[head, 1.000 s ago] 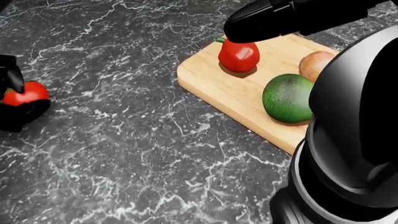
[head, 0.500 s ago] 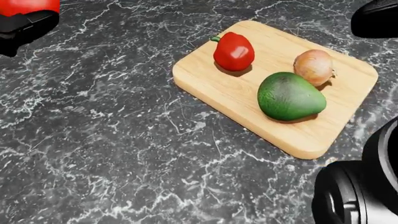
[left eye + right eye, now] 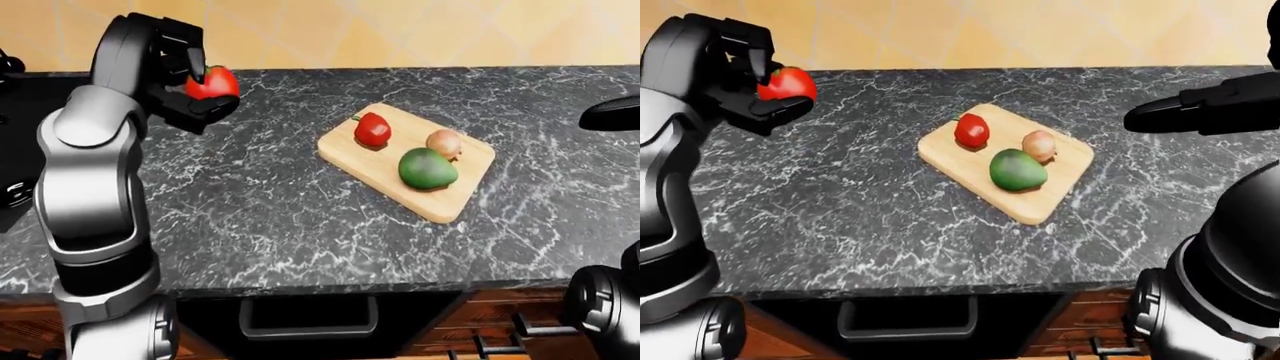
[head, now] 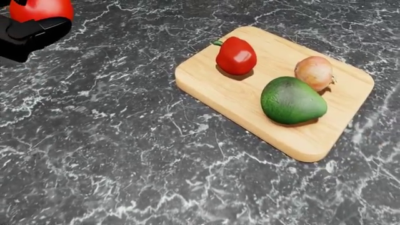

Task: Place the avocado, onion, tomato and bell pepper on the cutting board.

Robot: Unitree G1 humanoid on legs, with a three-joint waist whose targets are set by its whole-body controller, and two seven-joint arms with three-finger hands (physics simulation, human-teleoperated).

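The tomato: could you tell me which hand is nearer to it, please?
Left. The left hand grips the tomato; the right hand hangs far off, past the cutting board.

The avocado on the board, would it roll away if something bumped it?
Probably a wobble, not a run: the avocado lies on its side on the flat cutting board, egg-shaped. It might nudge the onion close beside it.

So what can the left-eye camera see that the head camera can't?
Only the left-eye view shows the robot's whole left arm, the yellow wall, the counter's edge with a drawer handle below, and the tip of the right hand. Only the head view shows the board's wood grain and the onion's skin up close. Both show the tomato gripped in the left hand, and the bell pepper, onion and avocado lying on the cutting board.
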